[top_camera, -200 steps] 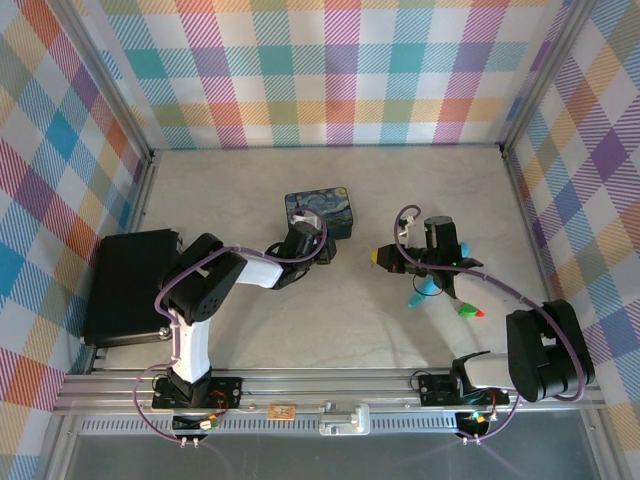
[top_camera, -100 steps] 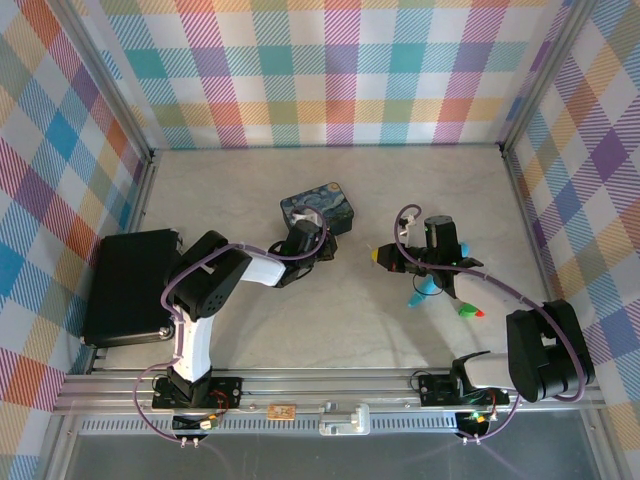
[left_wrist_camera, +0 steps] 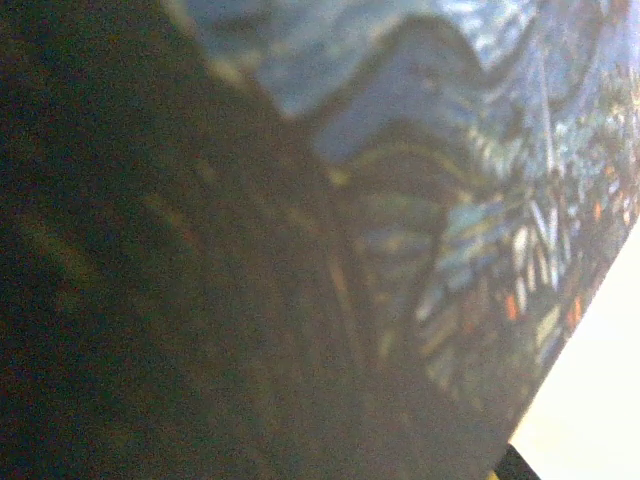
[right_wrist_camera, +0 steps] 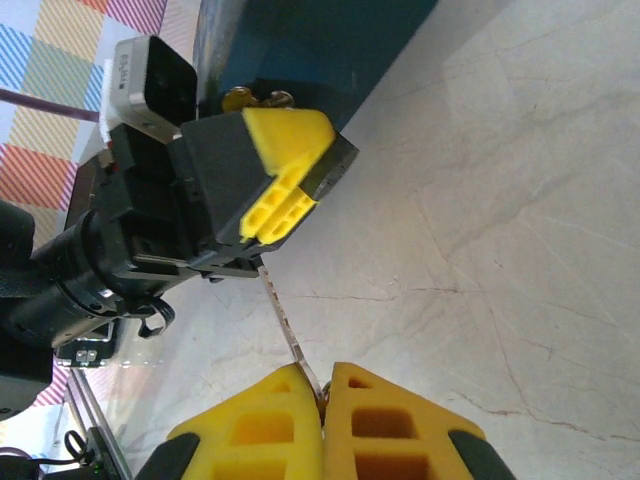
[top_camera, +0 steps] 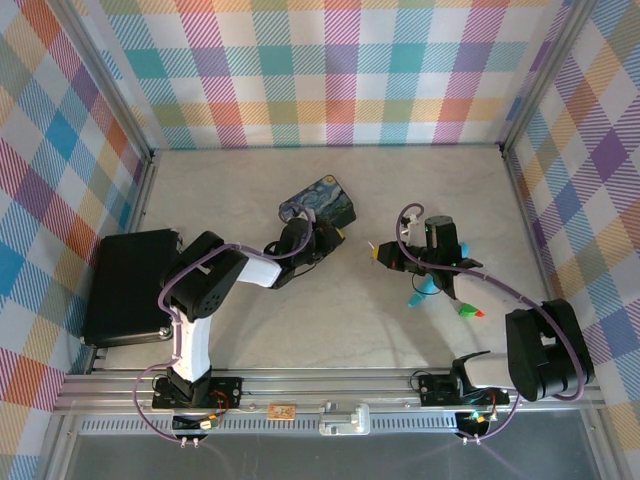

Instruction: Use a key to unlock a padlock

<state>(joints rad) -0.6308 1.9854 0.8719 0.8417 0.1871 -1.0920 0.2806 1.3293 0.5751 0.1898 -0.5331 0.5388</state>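
Note:
My right gripper [right_wrist_camera: 325, 398] is shut on the key [right_wrist_camera: 284, 318]. The thin silvery blade sticks out between the yellow pads and slants up-left, its tip at the underside of the left gripper. From above, the right gripper [top_camera: 383, 257] sits right of centre, pointing left. My left gripper [top_camera: 324, 238] is pressed against the near edge of the blue painted tin [top_camera: 320, 198], which lies askew. One yellow finger [right_wrist_camera: 285, 150] of the left gripper shows, and I cannot see how its jaws stand. The padlock is hidden where that gripper meets the tin; small brass-coloured bits [right_wrist_camera: 256, 97] show there.
The tin's painted lid [left_wrist_camera: 480, 200] is very close to the left wrist camera. A turquoise stick [top_camera: 426, 288] and a red-green block [top_camera: 468, 312] lie under the right arm. A black case [top_camera: 128, 285] sits by the left wall. Bare marble table [right_wrist_camera: 500, 250] lies between the grippers.
The blue tin has swung round while lying flat, its far end moving back and right, with the left gripper against it. The right gripper and key have hardly moved.

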